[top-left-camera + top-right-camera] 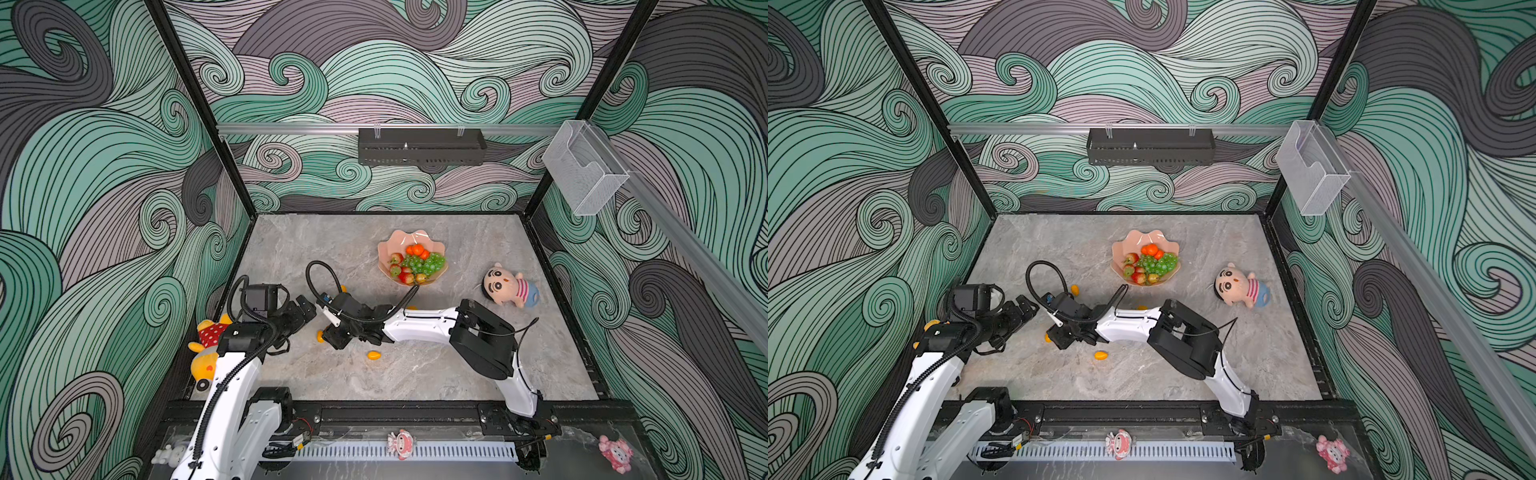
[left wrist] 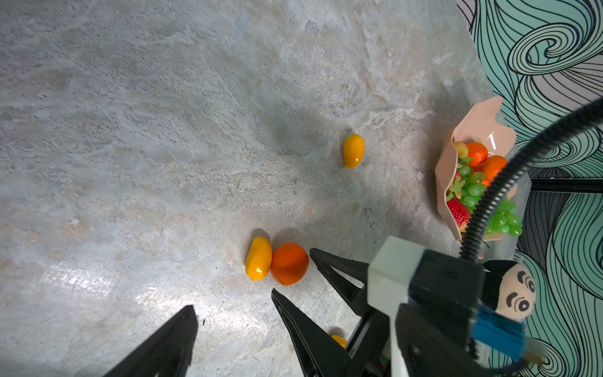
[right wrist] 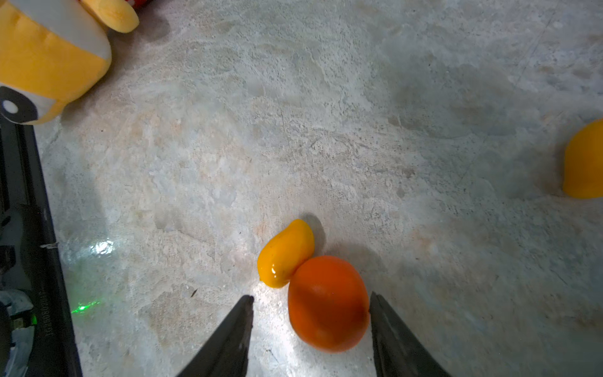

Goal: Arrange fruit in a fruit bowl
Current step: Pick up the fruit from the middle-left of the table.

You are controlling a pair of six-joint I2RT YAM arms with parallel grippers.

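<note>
Nearest me on the table [image 1: 415,374], one yellow oval [image 1: 374,355] lies alone, clear of both arms.

Just past it, the right gripper [image 3: 311,297] is low over a loose tangerine [image 3: 328,303]. Its jaws are apart and straddle the fruit. In the right wrist view one finger sits against the tangerine's side and the other stands off with a gap. I read no clamp. A second oval [image 3: 285,254] touches the tangerine on the side away from the gripper.

The left gripper [image 1: 306,308] is just beside the right one. Its jaws are spread wide with nothing between them. A yellow plush [image 1: 203,361] lies at the left table edge, partly behind that arm.

Further out, a third oval [image 1: 1074,289] lies on bare table between the grippers and the bowl.

At far middle stands the fruit bowl [image 1: 409,237], well apart from both grippers. Inside, tangerines [image 1: 417,250] sit toward the back, a grape bunch [image 1: 426,262] across the middle, and strawberries [image 1: 401,272] at near left. A boy doll [image 1: 509,289] lies on the table right of the bowl.
</note>
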